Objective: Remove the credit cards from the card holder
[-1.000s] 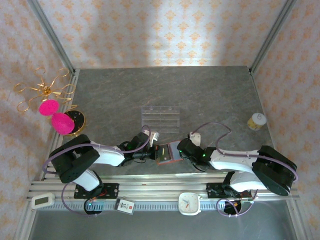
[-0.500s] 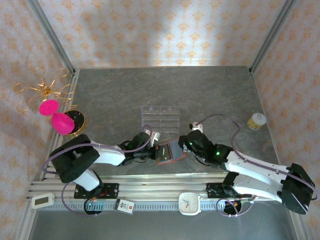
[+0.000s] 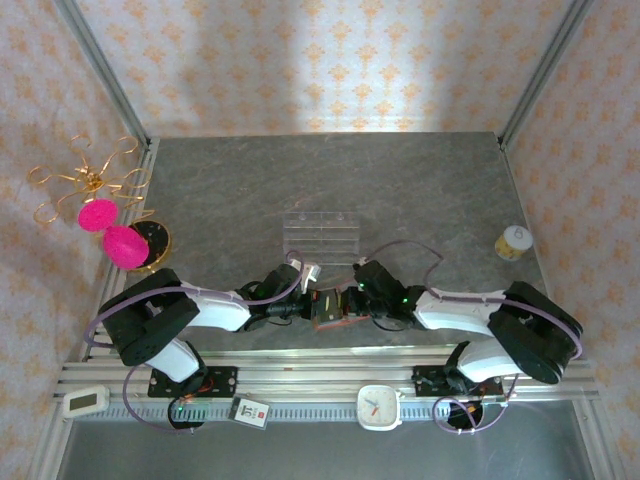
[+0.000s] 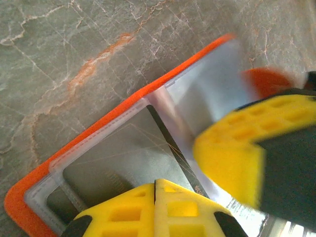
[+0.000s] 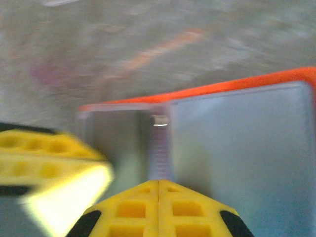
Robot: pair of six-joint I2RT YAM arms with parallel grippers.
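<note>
Fig. — card holder (image 3: 330, 312) lies open at mid near edge of the table (image 3: 430, 190), w/ both arms on it. L gripper (image 4: 155, 195) is closed at the holder's left side. R gripper (image 5: 158, 195) is closed over the inner fold. Whether either pinches anything thin I can't tell. The dark thin edge beside the fold is prob. the black card (image 4: 174, 150), seated in its slot.

Risks, as I judge them: smooth grey-blue lining and clear plastic window let pads skid. The flat, stiff card offers no lip — so the holder may drag or fold shut w/ card inside. Orange rim has rounded corners.
</note>
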